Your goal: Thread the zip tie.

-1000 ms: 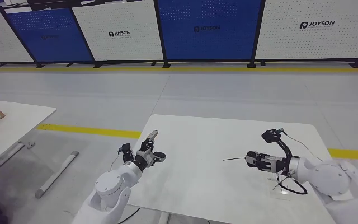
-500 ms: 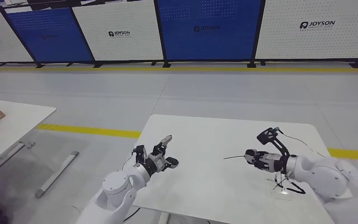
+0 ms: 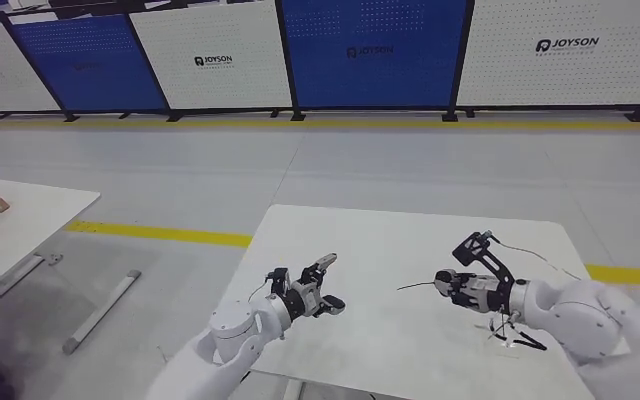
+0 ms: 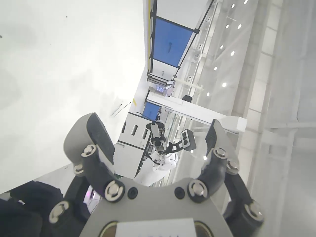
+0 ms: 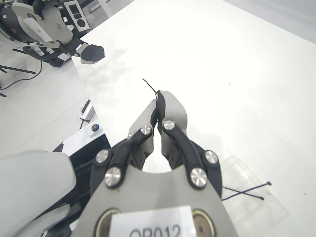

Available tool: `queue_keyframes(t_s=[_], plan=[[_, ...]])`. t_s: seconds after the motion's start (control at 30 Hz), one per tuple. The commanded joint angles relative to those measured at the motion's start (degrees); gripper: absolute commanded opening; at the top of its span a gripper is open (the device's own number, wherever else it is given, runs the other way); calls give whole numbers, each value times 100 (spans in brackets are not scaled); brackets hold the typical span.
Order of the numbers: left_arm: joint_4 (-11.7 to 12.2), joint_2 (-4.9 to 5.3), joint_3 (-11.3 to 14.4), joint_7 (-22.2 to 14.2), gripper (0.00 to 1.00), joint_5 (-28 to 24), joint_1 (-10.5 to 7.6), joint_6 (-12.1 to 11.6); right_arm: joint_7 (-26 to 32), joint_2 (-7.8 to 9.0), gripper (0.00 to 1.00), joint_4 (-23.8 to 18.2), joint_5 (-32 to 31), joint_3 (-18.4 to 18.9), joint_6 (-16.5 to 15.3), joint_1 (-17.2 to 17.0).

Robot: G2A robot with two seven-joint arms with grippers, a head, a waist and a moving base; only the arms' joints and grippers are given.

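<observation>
Spares (image 5: 244,192): two ties crossed on the clear tray (image 5: 249,166), close in on my right. Ahead of that, the right tool (image 5: 158,99) is pressed together on the zip tie (image 5: 149,86), held above the table (image 3: 400,240). The thin tail juts past the tips, slightly kinked, aimed at the other side. Farther across, the left tool (image 3: 330,283) is spread wide, holding nothing, well apart from the tail. Can't tell where the head end sits. My read: bring the left in level with the tail, align slowly, pinch near the tip so it won't flex, and keep the right grip firm.
</observation>
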Motion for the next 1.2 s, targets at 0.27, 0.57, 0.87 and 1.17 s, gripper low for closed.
queue_keyframes(t_s=[0.27,0.57,0.87,1.17], plan=[[301,75,337,-236,100,-1306,-303,0,-68,-18,0,-443,-880,-274,-48,66],[438,629,1594,349,100,-2727,-1390,0,-142,-7,0,-615,-1276,-715,-48,405],[411,691,1642,660,100,-2676,-1580,0,-163,-5,0,-587,-1235,-724,-48,418],[401,639,1750,751,100,-2923,-1607,0,-218,-10,0,-709,-1523,-743,-48,352]])
